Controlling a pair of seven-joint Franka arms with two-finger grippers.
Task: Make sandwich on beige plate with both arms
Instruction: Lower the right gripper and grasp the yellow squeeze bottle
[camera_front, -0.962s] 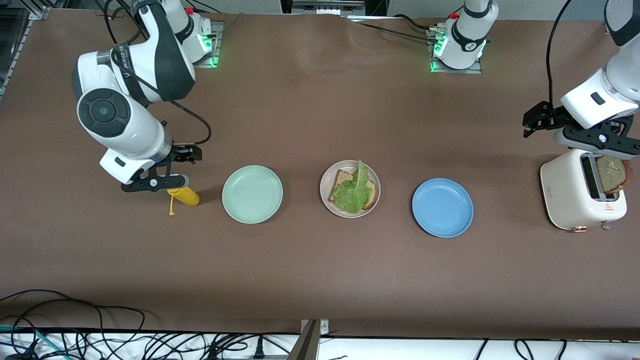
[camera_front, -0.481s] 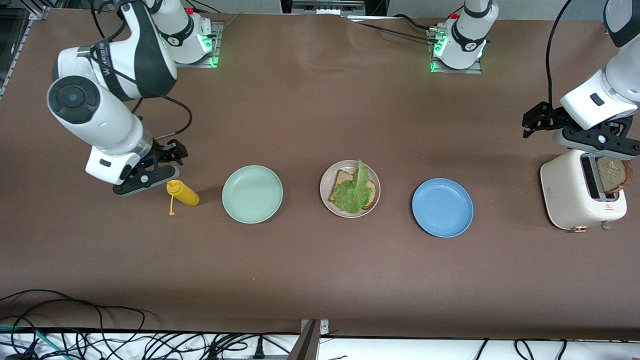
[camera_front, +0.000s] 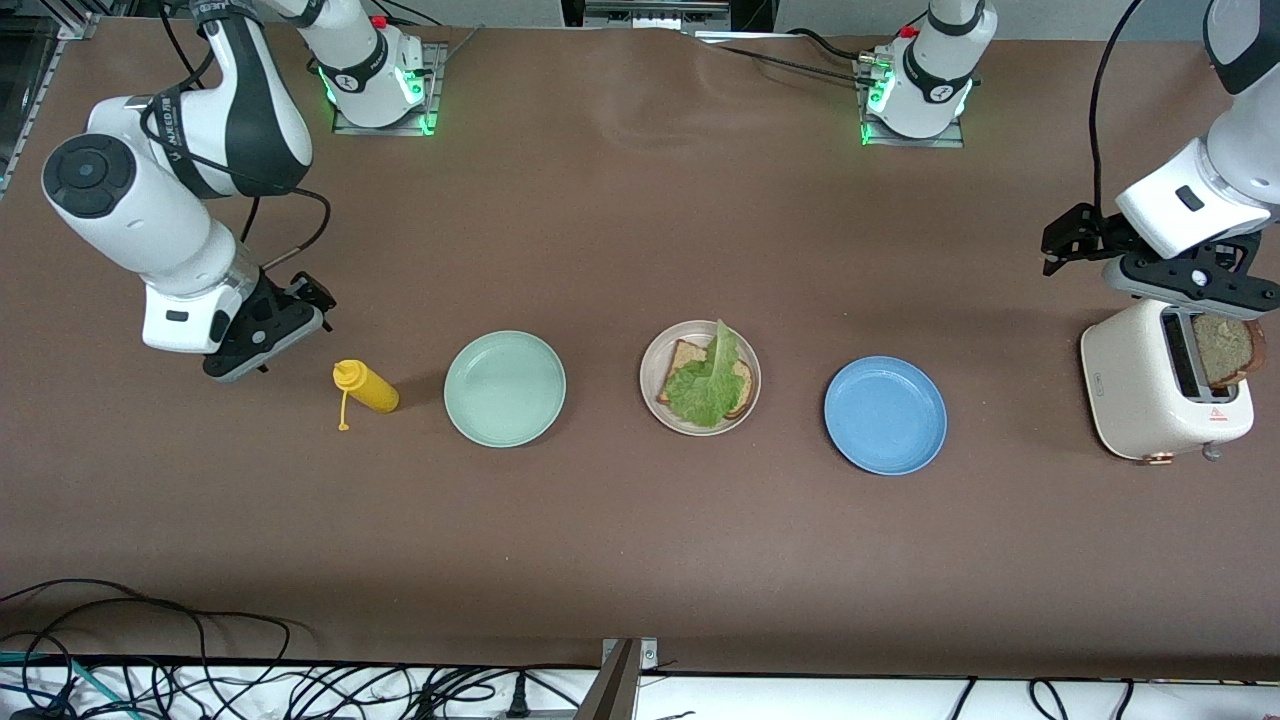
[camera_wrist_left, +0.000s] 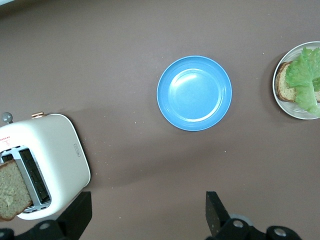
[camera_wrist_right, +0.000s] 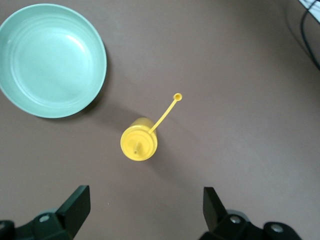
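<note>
One bread slice (camera_front: 1228, 350) stands in the toaster (camera_front: 1140, 400), below the open, empty left gripper (camera_front: 1190, 285); a shallow grip may drop it. Right gripper (camera_front: 262, 340), open, waits beside the yellow bottle (camera_front: 366, 387).

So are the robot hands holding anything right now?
No, nothing. The left gripper hangs open over the toaster; the right gripper is open beside the yellow bottle.
</note>
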